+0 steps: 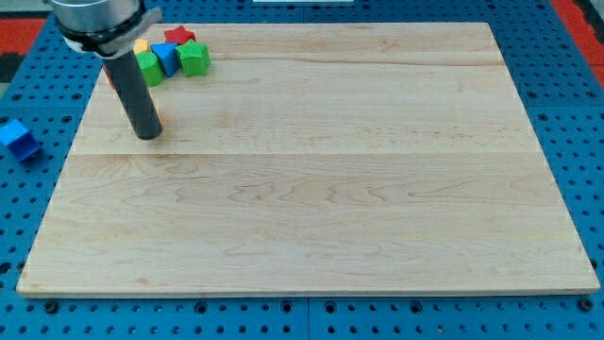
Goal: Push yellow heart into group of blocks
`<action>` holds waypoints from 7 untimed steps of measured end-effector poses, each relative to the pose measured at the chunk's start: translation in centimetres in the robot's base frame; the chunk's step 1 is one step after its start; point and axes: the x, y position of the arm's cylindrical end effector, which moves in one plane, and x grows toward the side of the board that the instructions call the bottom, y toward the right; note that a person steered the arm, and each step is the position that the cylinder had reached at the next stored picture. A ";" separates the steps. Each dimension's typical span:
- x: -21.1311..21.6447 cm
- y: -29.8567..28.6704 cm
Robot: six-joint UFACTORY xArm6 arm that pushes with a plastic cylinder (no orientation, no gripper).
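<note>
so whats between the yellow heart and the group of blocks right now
In the camera view, only a short strip of bare board separates the yellow heart, mostly hidden behind my tip, from the group of blocks.

A robotics lab bench is shown: a pale wooden board (359,170) is laid on a blue perforated mounting plate (576,113), with red matting (580,14) seen at the upper right of the frame.

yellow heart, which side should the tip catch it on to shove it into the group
There is nothing to grip with, so it is a push. Only a sliver of the yellow heart shows, at the rod's right edge just above my tip. The group of blocks lies toward the view's top, so probably contact the heart's bottom-facing side, coming from the view's bottom, centred so it does not slip sideways.
</note>
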 end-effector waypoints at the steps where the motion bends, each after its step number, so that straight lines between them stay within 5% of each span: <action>1: -2.0 -1.7; 7: -8.6 -0.8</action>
